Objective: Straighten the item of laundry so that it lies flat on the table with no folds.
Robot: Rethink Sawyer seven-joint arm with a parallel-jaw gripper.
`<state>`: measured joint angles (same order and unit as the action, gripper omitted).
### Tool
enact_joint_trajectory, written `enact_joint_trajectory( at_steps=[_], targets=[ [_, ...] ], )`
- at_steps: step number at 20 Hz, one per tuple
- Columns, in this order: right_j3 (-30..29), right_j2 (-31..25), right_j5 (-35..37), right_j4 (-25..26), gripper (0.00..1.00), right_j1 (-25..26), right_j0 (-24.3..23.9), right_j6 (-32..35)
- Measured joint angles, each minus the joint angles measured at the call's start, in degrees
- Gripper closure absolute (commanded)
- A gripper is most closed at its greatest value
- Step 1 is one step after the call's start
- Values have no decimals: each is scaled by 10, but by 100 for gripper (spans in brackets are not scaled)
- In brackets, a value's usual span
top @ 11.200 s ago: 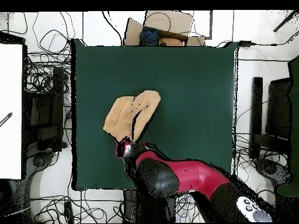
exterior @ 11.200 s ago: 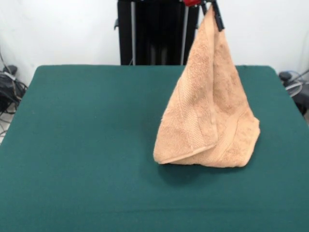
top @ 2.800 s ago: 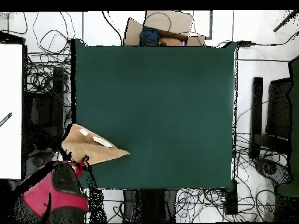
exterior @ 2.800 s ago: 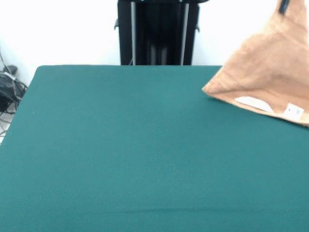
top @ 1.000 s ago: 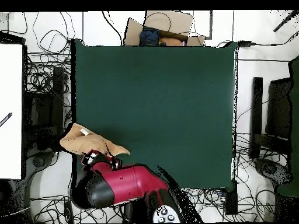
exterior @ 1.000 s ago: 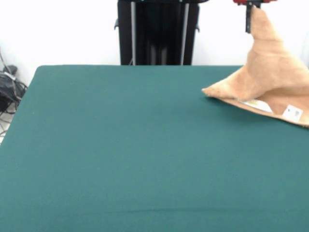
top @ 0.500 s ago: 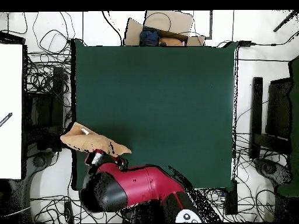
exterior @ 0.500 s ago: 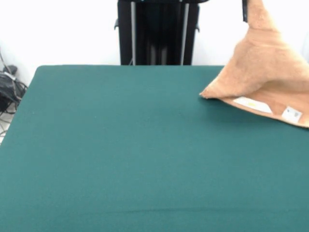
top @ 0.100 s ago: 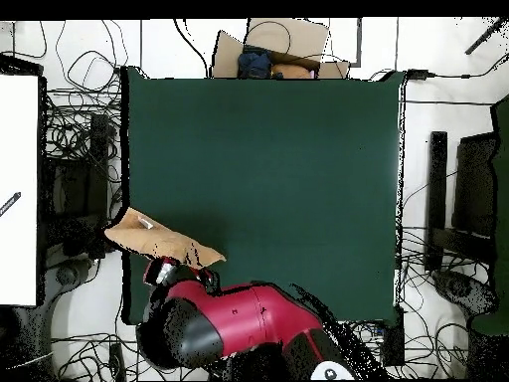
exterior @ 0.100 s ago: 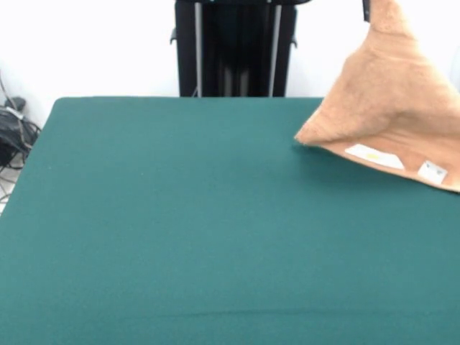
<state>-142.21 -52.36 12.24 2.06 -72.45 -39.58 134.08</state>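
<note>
Since half-second back I see peach-orange terry towel (exterior @ 0.100 s ago: 392,108) lift, tenting taller at table's (exterior @ 0.100 s ago: 180,230) 2 o'clock corner. Gripper (top @ 0.100 s ago: 179,273) pinching towel peak. Towel overhangs edge, unflattened.

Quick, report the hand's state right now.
Hand: closed on the towel, holding one corner up while its lower edge rests on the table.

Your towel (exterior @ 0.100 s ago: 392,108) hangs as a tent at two o'clock, its peak leaving the picture's top edge beside a dark sliver of the gripper (exterior @ 0.100 s ago: 366,8). Its lower hem rests on the green table (exterior @ 0.100 s ago: 180,230), underside turned toward you, with two white labels (exterior @ 0.100 s ago: 374,155) showing near three o'clock.
</note>
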Motion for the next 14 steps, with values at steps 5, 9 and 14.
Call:
enact_joint_trajectory(
  at_steps=[5,9,14],
  targets=[
    [-3,-28,10,-2,100,-12,-12,0],
    [-3,-27,16,1,100,-19,-2,0],
    [2,-8,22,40,100,-35,36,0]
  ],
)
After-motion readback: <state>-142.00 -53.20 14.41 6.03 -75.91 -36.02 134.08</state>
